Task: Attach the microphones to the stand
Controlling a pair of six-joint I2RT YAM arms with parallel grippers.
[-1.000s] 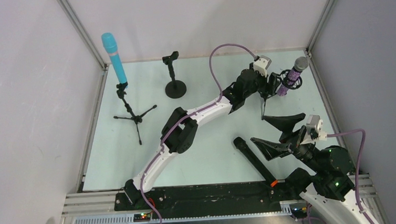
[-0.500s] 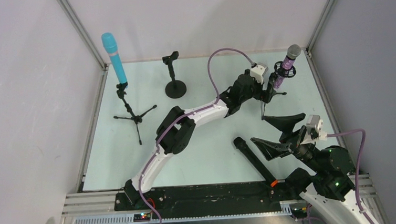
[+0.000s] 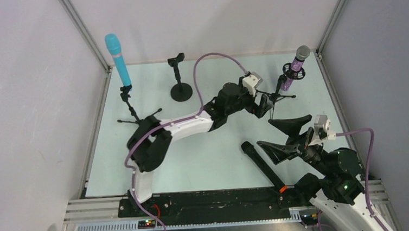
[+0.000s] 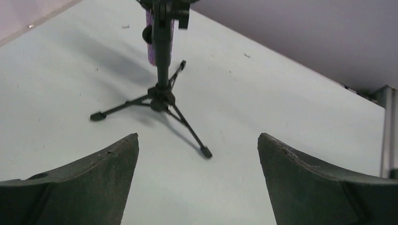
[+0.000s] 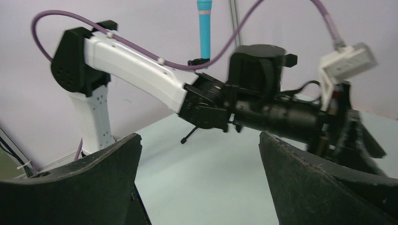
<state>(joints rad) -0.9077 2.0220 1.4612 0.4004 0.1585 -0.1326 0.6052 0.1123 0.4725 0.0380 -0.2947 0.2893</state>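
**Operator:** Where do my microphones sit?

**Spotter:** Your light blue microphone (image 3: 116,56) stands upright in the clip of a black tripod stand (image 3: 128,99) at the far left corner, close to the frame post (image 3: 85,34). Your purple microphone (image 3: 298,61), glittery with a silver grille, leans in the ring mount of a second tripod (image 3: 283,88) near the far right corner, close to the right wall. Your black microphone (image 3: 260,163) lies flat on the table (image 3: 211,158). Its end with the orange ring (image 3: 282,189) reaches the black rail (image 3: 208,199) at the near edge.

**Operator:** And my grippers?

**Spotter:** Your left gripper (image 3: 267,103) hangs just in front of the second tripod with its fingers wide apart, gripping nothing. In its wrist view the tripod's legs show beyond the gap between the fingers, touching neither. Your right gripper (image 3: 265,133) is spread too and carries nothing. It hovers just right of the black microphone's far end.

**Operator:** How much room have I got?

**Spotter:** A round-base stand (image 3: 181,90) stands far centre with its clip bare. Your left arm (image 3: 181,127) runs diagonally across the middle, and its elbow covers part of the first tripod's legs. The widest bare stretch of table lies between that arm and the black microphone
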